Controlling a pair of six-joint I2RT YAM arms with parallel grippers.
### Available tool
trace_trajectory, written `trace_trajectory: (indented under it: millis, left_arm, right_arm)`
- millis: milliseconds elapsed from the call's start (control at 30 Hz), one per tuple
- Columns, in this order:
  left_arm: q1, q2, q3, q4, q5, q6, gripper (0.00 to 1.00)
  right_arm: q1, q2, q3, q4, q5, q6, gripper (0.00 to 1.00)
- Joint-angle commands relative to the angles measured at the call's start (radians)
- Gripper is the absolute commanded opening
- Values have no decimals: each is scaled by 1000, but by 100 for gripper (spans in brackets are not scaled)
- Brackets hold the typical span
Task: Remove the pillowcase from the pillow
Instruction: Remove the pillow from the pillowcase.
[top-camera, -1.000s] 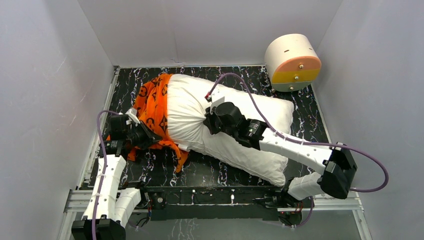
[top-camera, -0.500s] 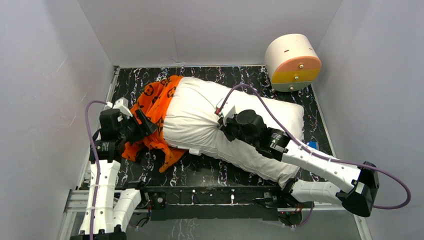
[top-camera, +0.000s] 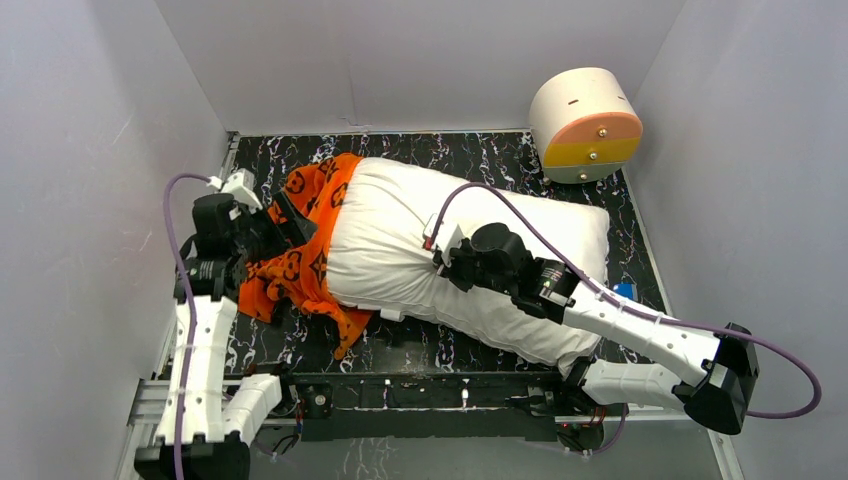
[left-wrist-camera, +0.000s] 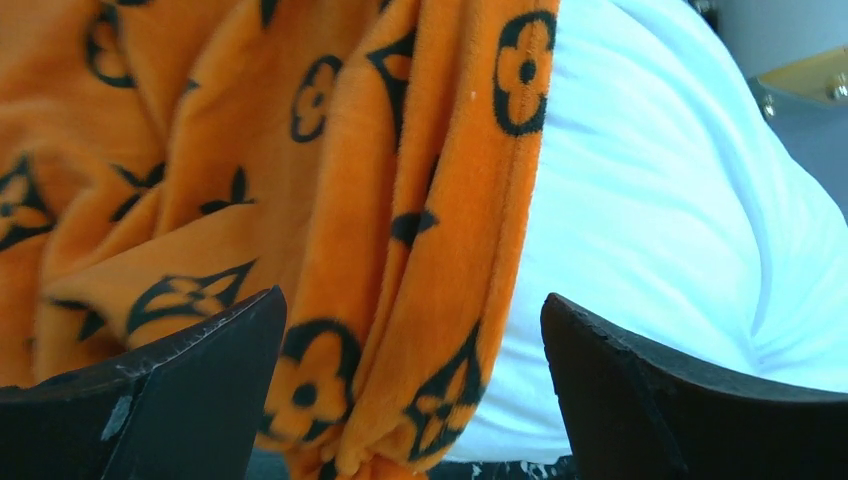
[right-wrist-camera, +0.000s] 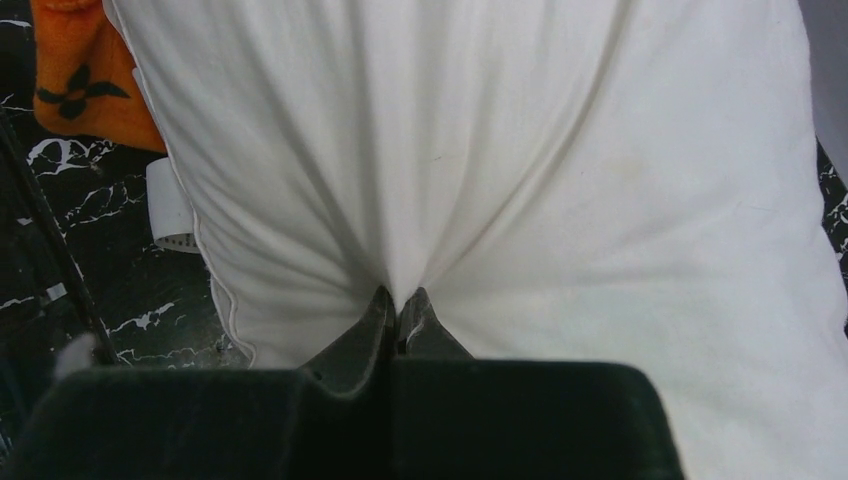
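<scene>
Pillow, large, plump, plain white and rectangular (top-camera: 390, 235), lies slantwise across a black tabletop veined with white like marble (top-camera: 440, 345). Its left end points to the far left and its right end runs toward the near right. A bright orange plush pillowcase printed with dark brown flower, circle and diamond motifs (top-camera: 300, 270) is bunched at the pillow's left end. Most of the pillow is bare. The loose orange folds spill off that end onto the tabletop, toward the near left.

The left hand (top-camera: 290, 222) sits over the orange fabric, beside the pillow's left end. Its jaws are spread wide and hold nothing. In the left wrist view the two dark fingers stand far apart at the bottom corners around the left hand (left-wrist-camera: 410, 300). Beyond them an orange fold of pillowcase (left-wrist-camera: 250, 200) hangs against the white pillow (left-wrist-camera: 650, 230). Whether the fingers touch the cloth cannot be told.

The right hand (top-camera: 442, 262) is clamped shut on the pillow near its middle. In the right wrist view the right hand (right-wrist-camera: 400, 300) pinches a tuck of white pillow (right-wrist-camera: 500, 150), with creases fanning out from the pinch. A small white tag (right-wrist-camera: 170, 205) juts from the pillow's stitched edge.

A round cream drawer box with an orange and yellow front (top-camera: 585, 125) stands at the far right corner, apart from the pillow.
</scene>
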Motion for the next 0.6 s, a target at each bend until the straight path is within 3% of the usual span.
trace_trajectory:
  millis: [0,133,233,300,467,567]
  left_arm:
    - [5,142,-59,90,289,0,98]
    - [5,276,-81,124,401,-26,98]
    - [5,329,-29,82,337,39,97]
    - [6,350,3,73,269,67,77]
    - [7,419,53,113,325,77,43]
    - [7,438,72,116,281,67,10]
  right_arm:
    - [-7,-34,-51,-23,-72,-16,0]
    - [-7,-31,-66,-10,-101,3,0]
    - [-7,-33,-67,-29,-86,22,0]
    - [-7,-33,-57,-52,-86,36,0]
    - [-7,-56,-89,-26,-49,53,0]
    - [-7,-72,-97,-9,-17,63,0]
